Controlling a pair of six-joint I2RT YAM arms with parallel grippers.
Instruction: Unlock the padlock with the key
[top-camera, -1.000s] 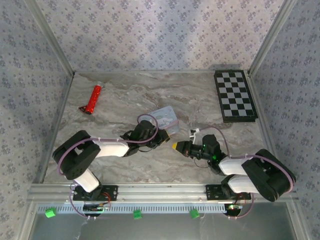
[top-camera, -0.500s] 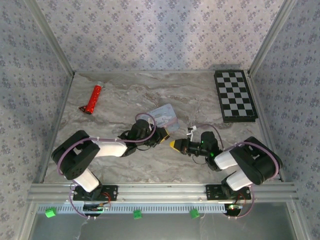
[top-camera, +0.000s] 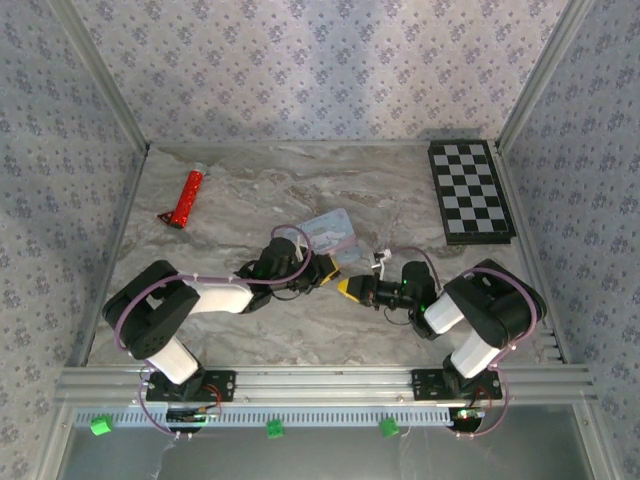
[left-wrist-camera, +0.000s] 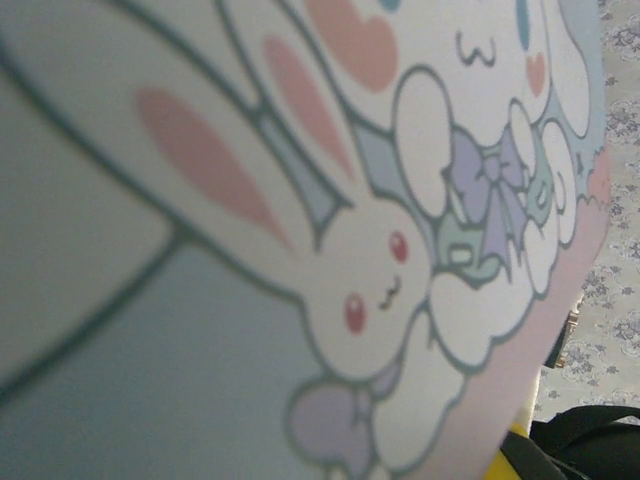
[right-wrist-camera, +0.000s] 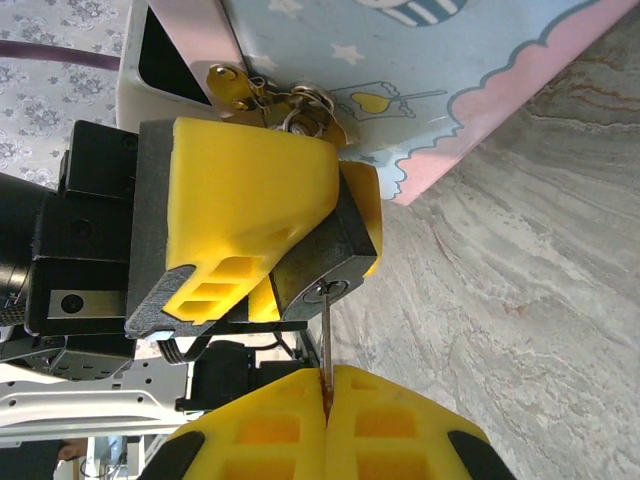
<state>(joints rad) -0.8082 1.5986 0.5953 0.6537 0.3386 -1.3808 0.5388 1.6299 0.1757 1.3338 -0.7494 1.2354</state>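
Note:
The padlock (right-wrist-camera: 312, 262), a small dark metal block, sits clamped between the yellow fingers (right-wrist-camera: 235, 205) of my left gripper (right-wrist-camera: 320, 235), just below the pastel cartoon tin (right-wrist-camera: 400, 70). My right gripper (right-wrist-camera: 325, 378) is shut on the key (right-wrist-camera: 326, 335), whose thin blade reaches up into the keyhole in the padlock's face. In the top view the left gripper (top-camera: 322, 271) and right gripper (top-camera: 348, 287) nearly meet tip to tip at mid-table, by the tin (top-camera: 330, 231). The left wrist view looks straight at the tin's rabbit lid (left-wrist-camera: 300, 200), very close and blurred.
A brass hasp with a ring (right-wrist-camera: 280, 98) hangs at the tin's edge above the left fingers. A red tube (top-camera: 186, 197) lies at the far left and a checkerboard (top-camera: 471, 190) at the far right. Patterned walls enclose the marble table (top-camera: 250, 190).
The right gripper has drawn slightly closer to the left one, with a small gap still between their tips. The right arm's elbow has swung in and up toward the middle. Both grips are unchanged.

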